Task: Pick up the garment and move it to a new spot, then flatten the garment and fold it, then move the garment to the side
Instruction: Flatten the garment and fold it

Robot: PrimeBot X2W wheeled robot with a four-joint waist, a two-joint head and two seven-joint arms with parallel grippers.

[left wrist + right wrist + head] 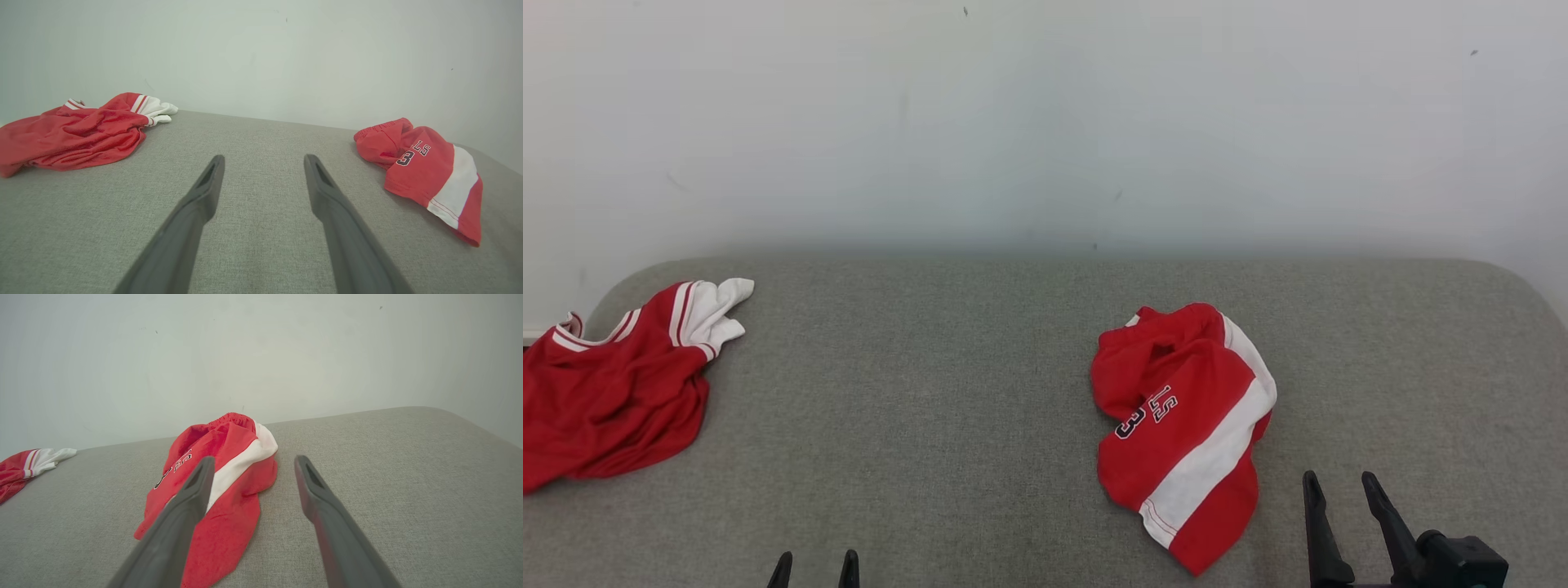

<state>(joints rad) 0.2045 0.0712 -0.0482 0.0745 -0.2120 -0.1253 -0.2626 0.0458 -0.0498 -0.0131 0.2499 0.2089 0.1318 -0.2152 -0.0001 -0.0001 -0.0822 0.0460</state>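
The red shorts (1184, 425) lie crumpled right of centre on the grey cushioned surface (947, 392), folded over themselves, with a white side stripe (1217, 449) running down to the near hem and the gathered waistband (229, 418) at the far end, toward the wall. A red jersey (613, 392) with white striped trim sits well apart at the far left edge (I take the shorts for the task's garment, being nearest an arm, though the frames do not settle it). The right gripper (1338, 478) hovers just beside the shorts' near right corner, fingers spread wide and holding nothing. The left gripper (817, 557) is low at the near edge, equally wide and empty. The cloth looks thin, light and limp: it should lift with no effort but sag and bunch, and a shallow pinch may catch only the top layer. The thicker waistband, or the hemmed leg corner nearest the right fingers, looks the surest place to grip.
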